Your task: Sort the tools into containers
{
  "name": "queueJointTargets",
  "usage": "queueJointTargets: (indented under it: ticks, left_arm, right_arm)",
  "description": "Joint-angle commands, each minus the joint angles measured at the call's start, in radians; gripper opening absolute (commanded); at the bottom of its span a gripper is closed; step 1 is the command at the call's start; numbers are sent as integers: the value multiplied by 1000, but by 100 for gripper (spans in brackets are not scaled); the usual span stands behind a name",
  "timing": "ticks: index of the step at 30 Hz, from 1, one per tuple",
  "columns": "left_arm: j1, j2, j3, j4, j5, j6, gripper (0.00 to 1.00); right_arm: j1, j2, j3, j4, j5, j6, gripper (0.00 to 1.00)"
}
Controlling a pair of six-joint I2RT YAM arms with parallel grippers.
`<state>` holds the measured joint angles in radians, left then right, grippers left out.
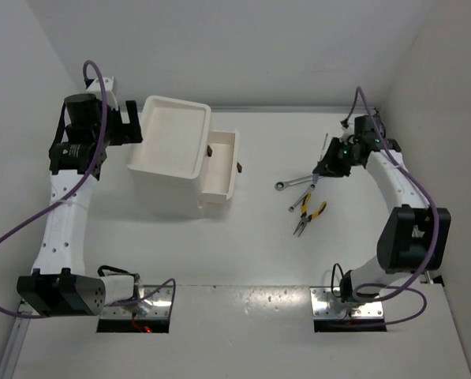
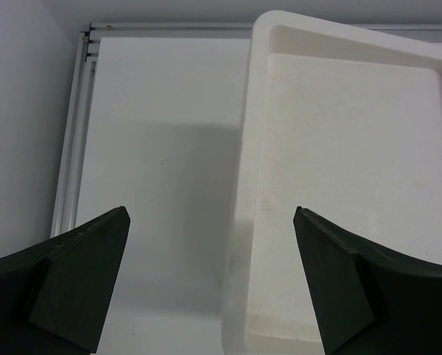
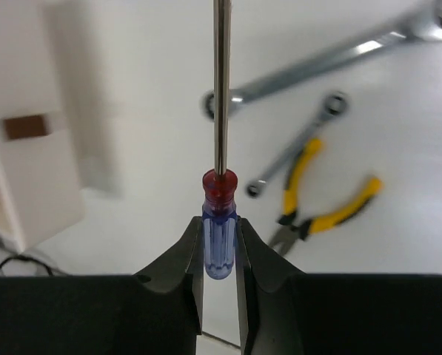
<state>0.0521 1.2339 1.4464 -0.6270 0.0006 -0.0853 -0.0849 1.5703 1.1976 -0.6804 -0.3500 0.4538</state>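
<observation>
One screwdriver (image 3: 220, 185) clamped in right jaws above table (image 1: 259, 253); left jaws wide over tray rim (image 2: 243, 222).

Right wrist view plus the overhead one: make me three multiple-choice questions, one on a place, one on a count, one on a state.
1. The yellow-handled pliers lie: A in the drawer; B in the top tray; C on the white table.
2. Silver metal wrenches on the table: A one; B two; C four.
3. The right gripper is: A shut on the thin blue-handled screwdriver; B open; C shut on nothing.
Answers: C, they rest on bare tabletop; B, two lie beside the pliers; A, it clamps the handle.
</observation>
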Motion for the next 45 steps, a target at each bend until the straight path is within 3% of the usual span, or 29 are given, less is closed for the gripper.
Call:
queueJointTargets:
  ticks: [1,10,15,25,27,28,29,30,31,32,36,40,45]
  left_arm:
    - [5,-33,0,46,19,-27,100]
    - [5,-42,9,55,10,-54,100]
    - [5,-51,0,55,10,-54,100]
    - [5,-51,-18,73,1,-45,100]
    - [5,-51,-27,73,1,-45,100]
    - [5,-42,-27,73,1,-45,100]
    - [5,-42,-27,73,1,-45,100]
    - [5,-24,-27,73,1,-45,100]
    - [5,-24,-27,73,1,-45,100]
    - [5,-11,-27,73,1,-45,100]
    - [5,22,-8,63,41,-34,100]
    - [5,78,17,41,64,-25,98]
    - [5,113,61,-3,125,9,97]
  right_arm:
    - [101,-19,74,64,-165,-70,0]
    - [445,115,287,220,-202,176,0]
    - [502,217,327,281,-253,376,0]
    - [571,355,387,338,-310,493,0]
    - [582,367,387,338,-322,493,5]
    - [582,378,387,349,-322,493,14]
    - [591,378,387,349,-333,493,17]
    - [591,378,387,372,-345,493,36]
    - [591,378,387,372,-345,493,36]
    - [591,378,387,372,-345,493,46]
    - [591,341,407,352,-333,459,66]
    - [559,275,407,317,-302,387,64]
    - [479,182,416,213,-208,54,60]
